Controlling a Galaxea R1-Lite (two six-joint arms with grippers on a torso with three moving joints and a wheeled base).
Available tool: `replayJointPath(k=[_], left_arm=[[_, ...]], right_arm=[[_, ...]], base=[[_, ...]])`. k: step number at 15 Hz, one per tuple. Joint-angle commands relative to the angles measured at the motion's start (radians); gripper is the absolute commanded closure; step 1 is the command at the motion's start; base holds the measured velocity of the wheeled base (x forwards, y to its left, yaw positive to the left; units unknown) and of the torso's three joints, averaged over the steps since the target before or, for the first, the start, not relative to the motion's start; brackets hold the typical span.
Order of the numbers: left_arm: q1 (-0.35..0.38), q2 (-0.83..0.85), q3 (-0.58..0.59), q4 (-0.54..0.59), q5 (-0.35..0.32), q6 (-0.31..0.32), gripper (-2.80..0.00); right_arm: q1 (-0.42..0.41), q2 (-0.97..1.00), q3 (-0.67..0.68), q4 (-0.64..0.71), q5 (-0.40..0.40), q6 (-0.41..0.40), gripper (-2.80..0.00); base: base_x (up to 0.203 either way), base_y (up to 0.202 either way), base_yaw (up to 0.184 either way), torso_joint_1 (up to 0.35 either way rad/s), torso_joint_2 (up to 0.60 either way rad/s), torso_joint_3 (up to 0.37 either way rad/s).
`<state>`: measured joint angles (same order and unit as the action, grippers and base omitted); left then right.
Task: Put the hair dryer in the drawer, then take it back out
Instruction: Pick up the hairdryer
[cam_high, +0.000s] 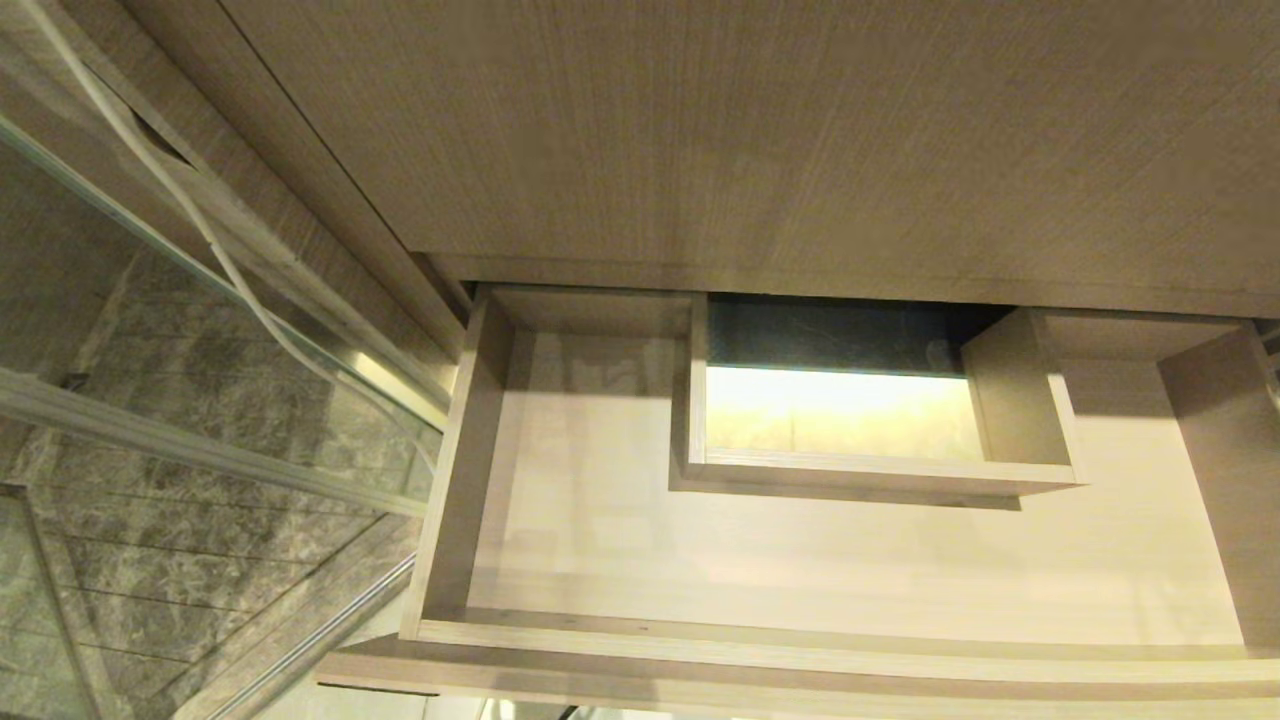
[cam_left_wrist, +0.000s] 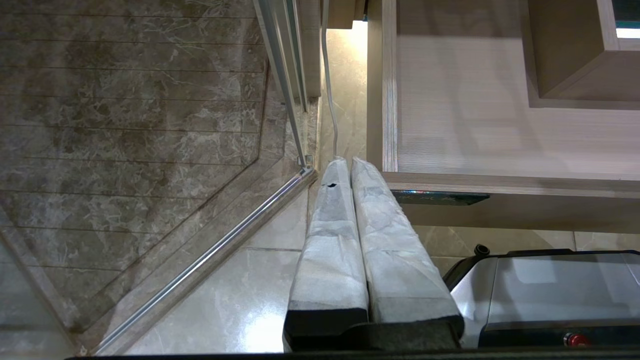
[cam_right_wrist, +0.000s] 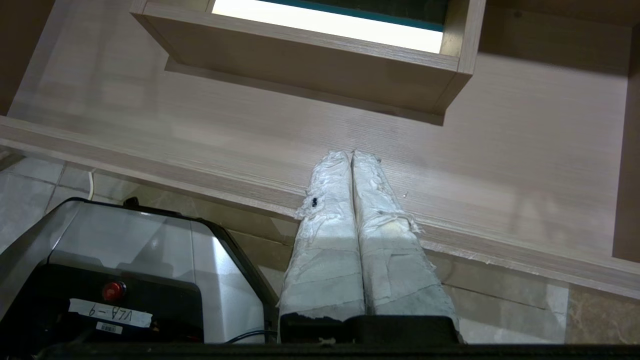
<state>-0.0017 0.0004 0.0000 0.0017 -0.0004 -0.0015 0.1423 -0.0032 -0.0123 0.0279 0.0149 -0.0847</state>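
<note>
Wood-grain is filling most of what I am seeing: the drawer is standing pulled out under the cabinet front, its floor bare, with a boxed cutout sitting at twelve o'clock in the middle back. Working from the left, a glass shower screen is running along at nine o'clock over marble tile, and a white cable is trailing down beside it. My left gripper is hanging low by the drawer's left front corner, its taped fingers pressed together on nothing. My right gripper is hovering at six o'clock over the drawer's front rail, its fingers likewise together and holding nothing. The hair dryer is not showing in any view; I cannot say where it is lying. Judging by the empty drawer and empty claws, either the placing is not yet begun or the whole round is finished; I cannot tell which.
</note>
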Motion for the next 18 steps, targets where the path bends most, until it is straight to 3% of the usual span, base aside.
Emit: replayJointPath(k=[1, 18], left_arm=[[0.000, 0.000, 0.002, 0.000, 0.000, 0.000, 0.00], [0.000, 0.000, 0.002, 0.000, 0.000, 0.000, 0.00]], right_arm=[[0.000, -0.037, 0.000, 0.001, 0.000, -0.001, 0.00], [0.002, -0.037, 0.003, -0.020, 0.013, -0.026, 0.00]], base=[[0.000, 0.000, 0.000, 0.000, 0.00, 0.000], [0.000, 0.000, 0.000, 0.000, 0.00, 0.000]])
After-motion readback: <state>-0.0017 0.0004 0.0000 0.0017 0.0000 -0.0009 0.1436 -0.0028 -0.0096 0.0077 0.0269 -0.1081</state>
